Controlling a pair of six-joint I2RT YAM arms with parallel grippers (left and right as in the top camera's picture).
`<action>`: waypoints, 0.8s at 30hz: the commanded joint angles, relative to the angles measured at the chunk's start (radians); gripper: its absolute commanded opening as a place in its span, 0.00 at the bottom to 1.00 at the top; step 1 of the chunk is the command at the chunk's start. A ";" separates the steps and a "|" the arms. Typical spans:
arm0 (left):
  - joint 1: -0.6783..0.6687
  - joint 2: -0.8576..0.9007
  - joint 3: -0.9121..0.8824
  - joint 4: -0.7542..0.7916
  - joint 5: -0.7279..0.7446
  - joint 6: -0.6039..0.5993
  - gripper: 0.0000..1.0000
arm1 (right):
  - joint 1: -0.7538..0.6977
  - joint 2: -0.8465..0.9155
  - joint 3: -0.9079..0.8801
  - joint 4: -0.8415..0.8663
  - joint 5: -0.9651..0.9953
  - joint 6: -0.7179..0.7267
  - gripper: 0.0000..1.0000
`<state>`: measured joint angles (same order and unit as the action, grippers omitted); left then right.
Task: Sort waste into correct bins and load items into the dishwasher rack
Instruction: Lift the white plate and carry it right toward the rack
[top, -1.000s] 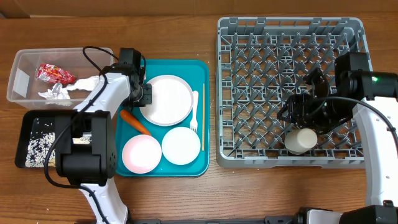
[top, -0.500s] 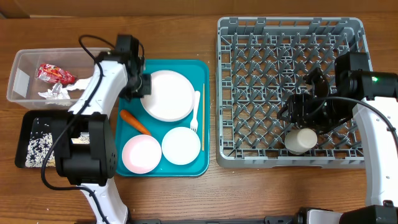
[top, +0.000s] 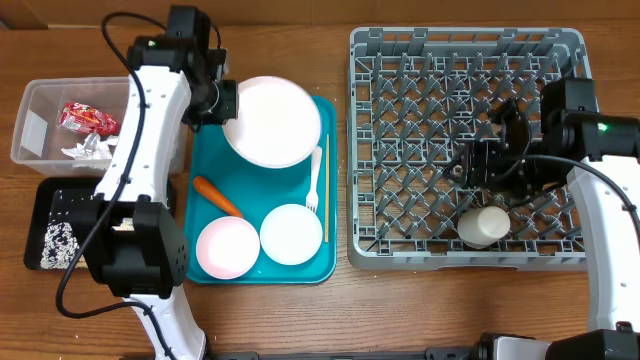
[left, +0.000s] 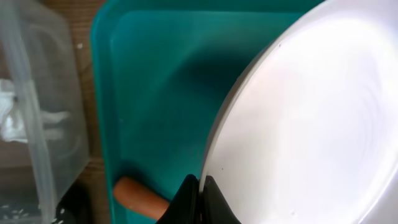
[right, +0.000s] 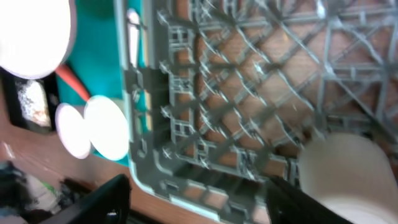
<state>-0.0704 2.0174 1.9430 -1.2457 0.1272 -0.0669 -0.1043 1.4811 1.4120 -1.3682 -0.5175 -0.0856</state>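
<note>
A flat teal tray (top: 262, 188) lies on the brown wooden table (top: 340, 312).

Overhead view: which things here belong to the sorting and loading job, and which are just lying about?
Job: plate, pink bowl, white bowl, cup, fork, chopstick, carrot, wrapper, napkin, rice, clear tub, black tray, rack.
Lying about: teal tray, wooden table.

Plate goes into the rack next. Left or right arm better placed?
Left. The left pincer is shut on the rim of the plate, lifted over the teal tray. The right pincer hangs open above the dishwasher rack near the cup, far from the plate.
</note>
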 joint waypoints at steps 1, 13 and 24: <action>-0.002 0.015 0.081 -0.034 0.235 0.074 0.04 | -0.002 -0.005 0.008 0.039 -0.143 -0.038 0.68; -0.082 0.013 0.120 -0.124 0.468 0.123 0.04 | -0.002 -0.005 0.008 0.146 -0.263 -0.076 0.68; -0.222 0.013 0.120 -0.103 0.359 0.051 0.04 | -0.002 -0.005 0.008 0.149 -0.262 -0.077 0.69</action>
<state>-0.2718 2.0182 2.0396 -1.3533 0.5190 0.0090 -0.1047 1.4811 1.4120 -1.2236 -0.7597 -0.1520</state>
